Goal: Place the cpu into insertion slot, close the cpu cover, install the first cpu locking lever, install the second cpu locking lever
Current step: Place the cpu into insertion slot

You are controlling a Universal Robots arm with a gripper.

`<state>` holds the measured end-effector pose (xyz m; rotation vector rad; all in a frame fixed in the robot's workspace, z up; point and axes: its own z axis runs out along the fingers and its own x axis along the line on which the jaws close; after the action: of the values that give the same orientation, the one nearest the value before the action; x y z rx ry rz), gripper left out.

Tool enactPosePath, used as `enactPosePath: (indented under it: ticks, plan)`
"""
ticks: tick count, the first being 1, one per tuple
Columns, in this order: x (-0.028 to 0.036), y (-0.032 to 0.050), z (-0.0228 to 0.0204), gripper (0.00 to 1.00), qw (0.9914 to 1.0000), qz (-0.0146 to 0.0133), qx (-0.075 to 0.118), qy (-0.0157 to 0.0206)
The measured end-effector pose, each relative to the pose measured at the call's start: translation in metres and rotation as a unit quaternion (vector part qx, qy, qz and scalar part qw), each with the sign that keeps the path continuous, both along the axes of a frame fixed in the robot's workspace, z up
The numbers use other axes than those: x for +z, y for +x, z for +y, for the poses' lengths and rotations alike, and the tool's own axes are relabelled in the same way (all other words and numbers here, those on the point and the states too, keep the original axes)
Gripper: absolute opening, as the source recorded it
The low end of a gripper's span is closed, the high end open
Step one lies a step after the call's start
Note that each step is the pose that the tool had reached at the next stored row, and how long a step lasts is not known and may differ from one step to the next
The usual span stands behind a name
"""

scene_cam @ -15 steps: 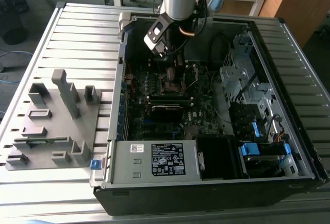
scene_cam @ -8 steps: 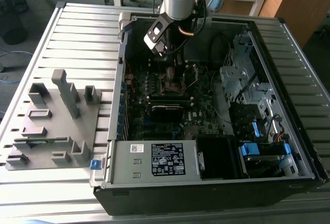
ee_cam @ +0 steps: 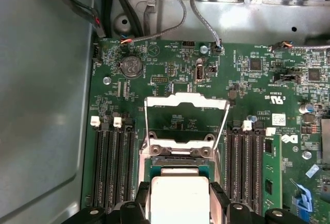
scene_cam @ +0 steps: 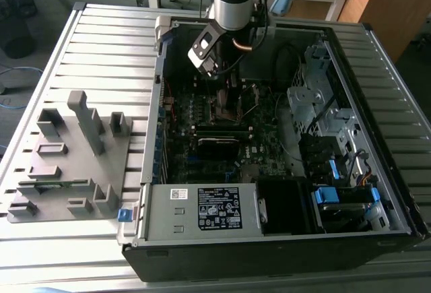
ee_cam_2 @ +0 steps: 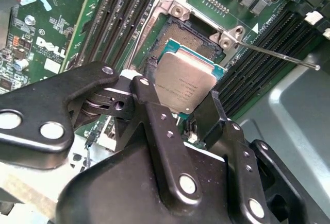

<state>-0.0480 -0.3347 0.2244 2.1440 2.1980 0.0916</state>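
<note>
A slatted metal table (scene_cam: 101, 44) carries an open computer case (scene_cam: 202, 239). In the upper middle of the exterior view the gripper (scene_cam: 225, 92) reaches down to the green motherboard (scene_cam: 266, 131). In the second wrist view its fingers (ee_cam_2: 154, 116) clasp the cpu (ee_cam_2: 188, 80) by opposite edges over the insertion slot (ee_cam_2: 178, 34), apparently not yet square to it. The cpu cover (ee_cam: 186, 99) stands raised. A skewed descent could bend socket contacts or seat the chip crooked.

VIEW: second wrist | GRIPPER (ee_cam_2: 180, 113): black jaws clamped on two opposite edges of cpu (ee_cam_2: 186, 82) | CPU: silver top up, over insertion slot (ee_cam_2: 180, 36), dark centre partly exposed | SURROUND: green circuit board (ee_cam_2: 46, 38), long black slots (ee_cam_2: 121, 13) flanking
</note>
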Motion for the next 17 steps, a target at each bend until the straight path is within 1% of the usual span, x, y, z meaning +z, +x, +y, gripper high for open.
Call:
enactPosePath:
  ticks: [6,14,17]
  plan:
    - [-0.0085,0.0000,0.0000,0.54,1.00000,0.0000,0.000,0.0000]
    - [-0.0123,0.0000,-0.0021,0.54,1.00000,0.0000,0.000,0.0000]
    - [-0.0155,-0.0002,-0.0024,0.54,1.00000,0.0000,0.000,0.0000]
